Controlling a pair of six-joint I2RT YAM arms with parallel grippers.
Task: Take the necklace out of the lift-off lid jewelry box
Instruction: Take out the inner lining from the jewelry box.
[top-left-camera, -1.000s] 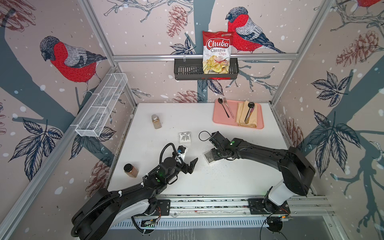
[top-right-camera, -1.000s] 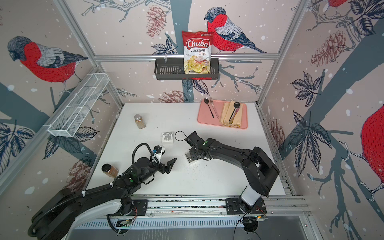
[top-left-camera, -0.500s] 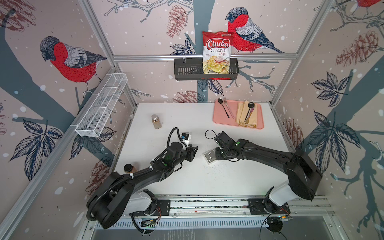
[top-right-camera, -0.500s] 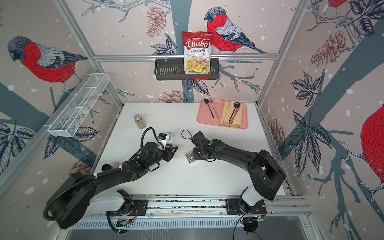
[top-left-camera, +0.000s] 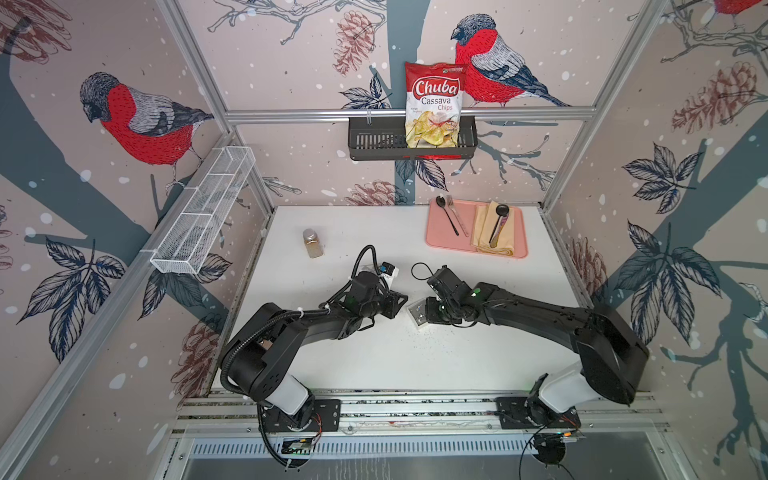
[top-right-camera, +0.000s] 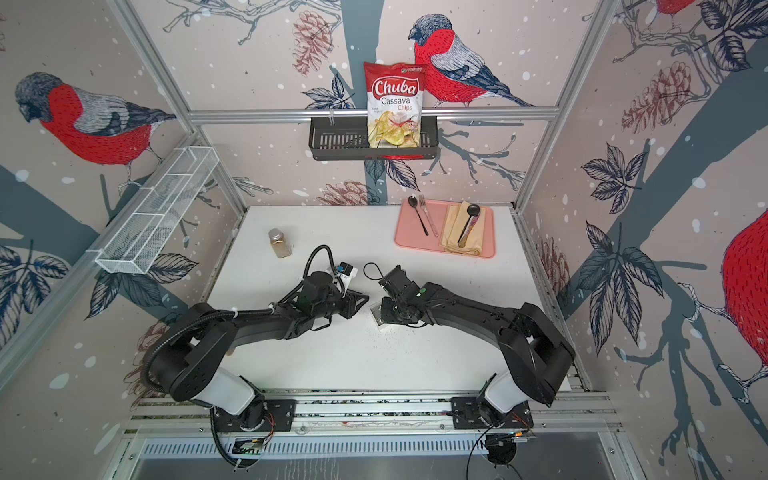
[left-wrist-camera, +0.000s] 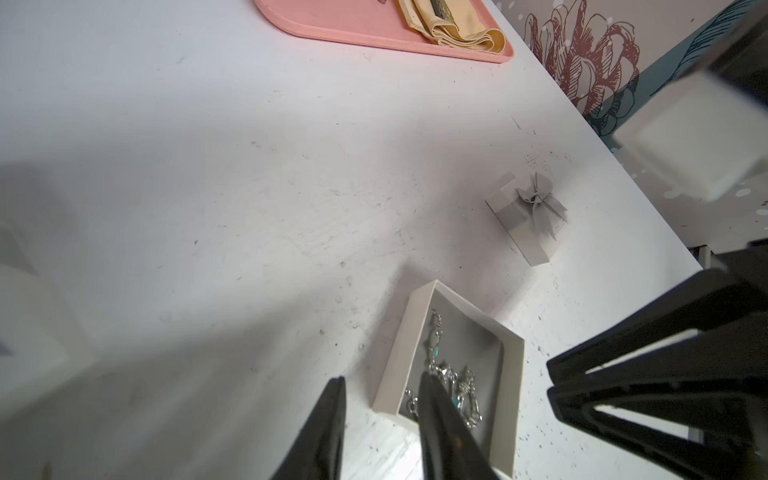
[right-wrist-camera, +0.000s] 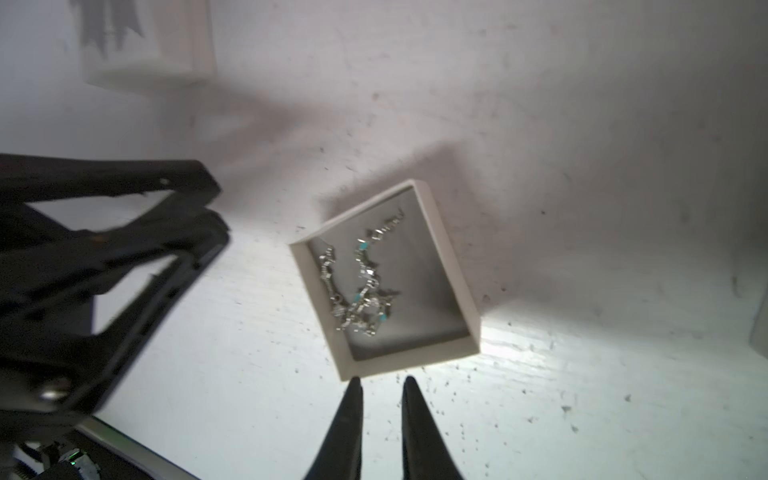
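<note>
White table (top-left-camera: 415, 365), open box (right-wrist-camera: 415, 353), necklace (right-wrist-camera: 361, 286) likely light and limp, best pinched at bunched links; left claw (left-wrist-camera: 380, 382), right claw (right-wrist-camera: 381, 382) slightly apart, empty.

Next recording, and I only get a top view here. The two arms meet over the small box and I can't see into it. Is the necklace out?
Observer: No. The right wrist view shows the necklace lying inside the open jewelry box.
Operator: Where did the lid go?
Observer: In the left wrist view the lid, with its bow, sits on the table, apart from the box.
Operator: Is the right arm gripping the chain?
Observer: No. The right gripper is empty. Its jaws are narrowly apart and stop short of the box's near wall.
</note>
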